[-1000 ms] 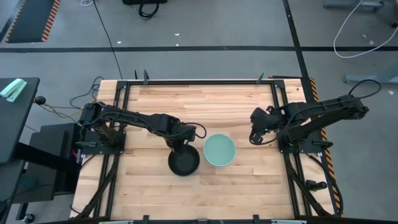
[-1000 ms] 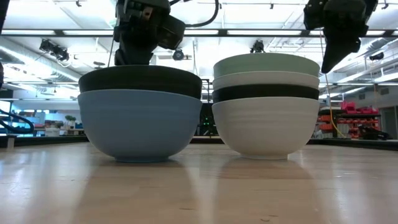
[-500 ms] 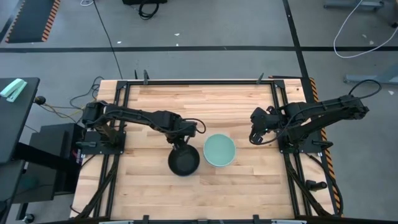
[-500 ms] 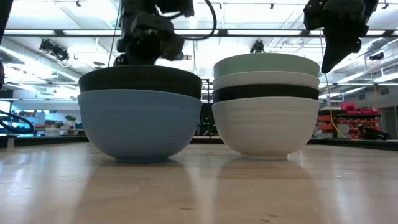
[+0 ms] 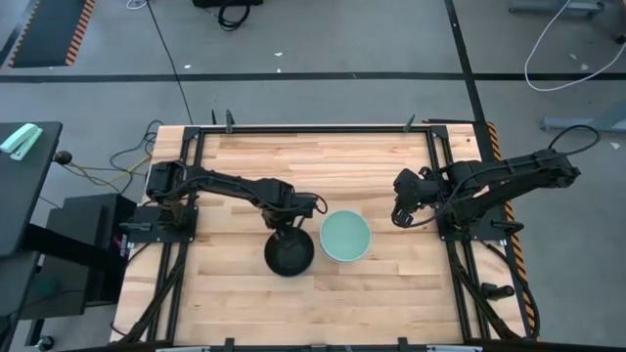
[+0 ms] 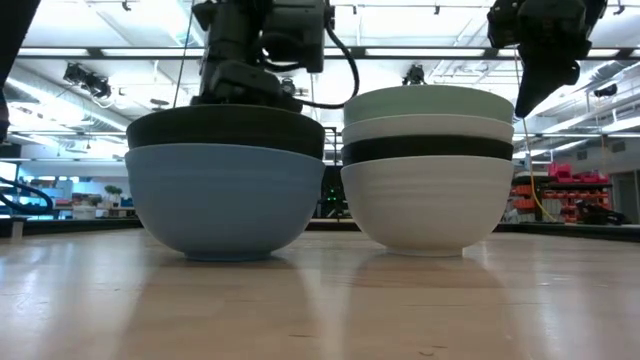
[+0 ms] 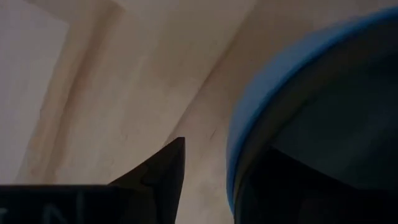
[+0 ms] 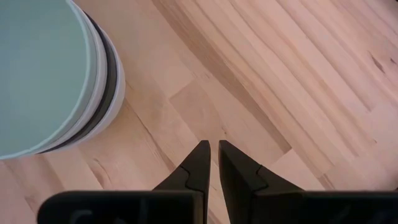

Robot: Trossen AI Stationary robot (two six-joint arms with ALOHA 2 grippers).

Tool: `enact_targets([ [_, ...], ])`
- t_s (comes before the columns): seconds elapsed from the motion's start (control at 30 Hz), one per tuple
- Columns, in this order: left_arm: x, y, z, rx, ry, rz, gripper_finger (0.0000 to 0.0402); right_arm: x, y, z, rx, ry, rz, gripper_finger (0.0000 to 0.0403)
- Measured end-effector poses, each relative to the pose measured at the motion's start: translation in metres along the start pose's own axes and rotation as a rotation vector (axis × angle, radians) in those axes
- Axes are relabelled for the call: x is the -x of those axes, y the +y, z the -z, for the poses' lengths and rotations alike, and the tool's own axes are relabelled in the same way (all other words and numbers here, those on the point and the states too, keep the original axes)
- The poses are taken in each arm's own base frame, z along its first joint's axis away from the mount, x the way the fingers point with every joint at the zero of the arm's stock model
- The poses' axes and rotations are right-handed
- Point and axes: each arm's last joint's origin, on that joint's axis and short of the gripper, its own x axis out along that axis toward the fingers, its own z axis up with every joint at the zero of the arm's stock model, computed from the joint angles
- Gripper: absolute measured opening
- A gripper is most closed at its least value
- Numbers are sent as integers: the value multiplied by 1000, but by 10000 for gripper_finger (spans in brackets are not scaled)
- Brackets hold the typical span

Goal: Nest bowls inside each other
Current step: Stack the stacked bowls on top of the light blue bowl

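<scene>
Black in blue, the smooth round black bowl [image 5: 290, 254] sits nested in the blue bowl [image 6: 226, 198] beside the mint-topped stack of four [image 6: 428, 165]; my left gripper [image 5: 283, 224] hangs spread astride its rim, my right gripper [image 8: 211, 163] waits nearly closed, and joining both stacks is next.

Left arm stretches out over the middle of the table, left gripper [image 5: 290, 227] pointing down with its fingers spread apart, the rims of the blue and black bowls between them. Right arm is folded back near its own side, right gripper [image 5: 400, 212] hanging above the wood, fingertips [image 8: 200, 163] almost together, empty.
</scene>
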Motion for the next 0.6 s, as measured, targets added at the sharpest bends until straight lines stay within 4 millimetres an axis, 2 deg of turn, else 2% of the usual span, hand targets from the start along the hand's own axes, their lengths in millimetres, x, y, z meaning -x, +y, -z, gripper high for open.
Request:
enact_targets([
  [0.3, -15, -5, -7, -9, 13, 37, 172, 1, 3, 2, 13, -5, -14, 41],
  [0.6, -21, -9, -15, -34, -32, 76, 171, 2, 6, 3, 26, -10, -28, 42],
])
